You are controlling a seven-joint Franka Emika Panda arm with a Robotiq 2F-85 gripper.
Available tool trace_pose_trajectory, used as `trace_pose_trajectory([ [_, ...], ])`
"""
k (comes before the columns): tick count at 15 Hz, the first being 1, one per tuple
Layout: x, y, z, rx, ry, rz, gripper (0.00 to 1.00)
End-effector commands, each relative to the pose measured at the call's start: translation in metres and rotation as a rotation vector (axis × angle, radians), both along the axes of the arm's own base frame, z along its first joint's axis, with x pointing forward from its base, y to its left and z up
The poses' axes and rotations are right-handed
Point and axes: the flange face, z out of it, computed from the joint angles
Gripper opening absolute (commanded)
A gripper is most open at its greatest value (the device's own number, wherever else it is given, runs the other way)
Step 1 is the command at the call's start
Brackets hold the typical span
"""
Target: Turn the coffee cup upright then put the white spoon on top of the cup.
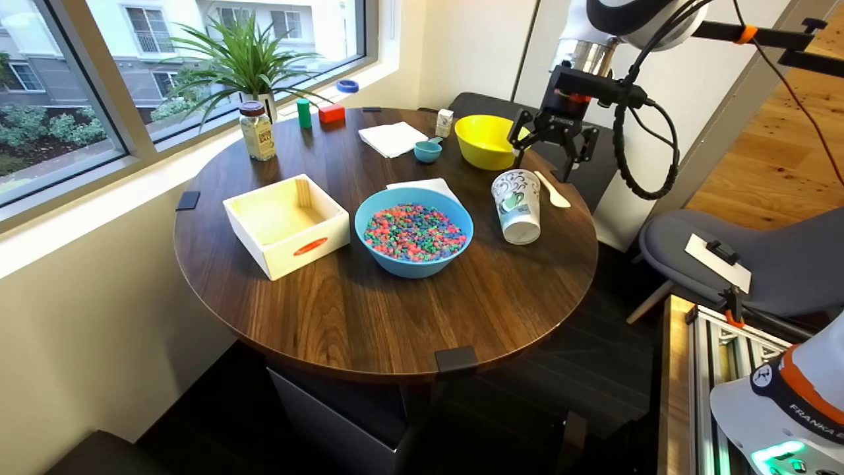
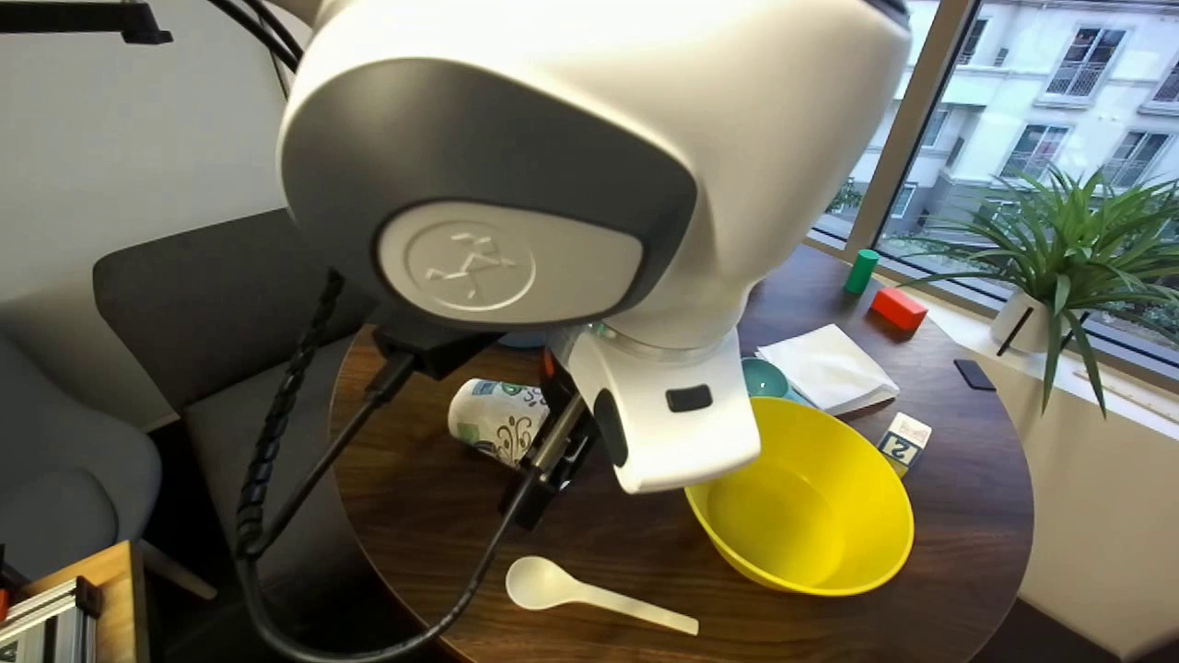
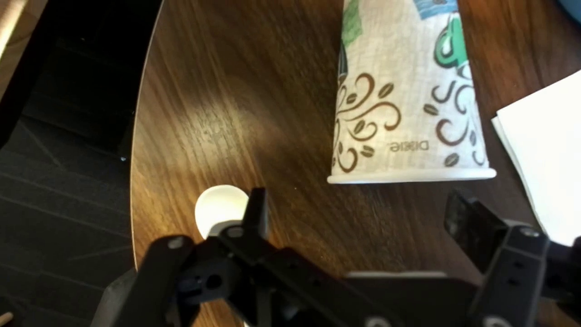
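Note:
The coffee cup (image 1: 516, 204) is white with a printed pattern and lies on its side on the round wooden table (image 1: 369, 316). It also shows in an exterior view (image 2: 496, 419), partly behind the arm, and in the wrist view (image 3: 408, 104), rim towards my gripper. The white spoon (image 1: 552, 191) lies beside the cup; an exterior view shows all of it (image 2: 599, 597). In the wrist view its bowl (image 3: 219, 206) is partly behind a finger. My gripper (image 3: 356, 210) is open and empty, above the table at the cup's rim end, fingers apart from the cup.
A yellow bowl (image 1: 483, 142) stands near the gripper. A blue bowl (image 1: 414, 269) of coloured bits and a wooden box (image 1: 280, 258) stand further along. White napkins (image 1: 393, 139), a small teal cup (image 1: 428, 152), a letter block (image 1: 444, 123) and a jar (image 1: 258, 132) are on the table.

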Motion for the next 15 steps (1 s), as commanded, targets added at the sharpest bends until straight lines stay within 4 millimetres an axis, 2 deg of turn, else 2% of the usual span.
trace_pose_trajectory([
  [1,0.002,-0.001,-0.015,0.077,0.038,-0.010,1.00],
  [3,0.003,0.000,-0.022,0.104,0.056,-0.011,1.00],
  [4,0.004,0.001,-0.024,0.120,0.064,-0.010,0.81],
  [5,0.004,0.001,-0.026,0.131,0.072,-0.010,0.72],
  [13,0.004,0.004,-0.022,0.148,0.076,0.007,0.11],
  [14,0.005,0.004,-0.019,0.145,0.070,0.010,0.04],
  [15,0.005,0.004,-0.017,0.144,0.066,0.014,0.01],
])
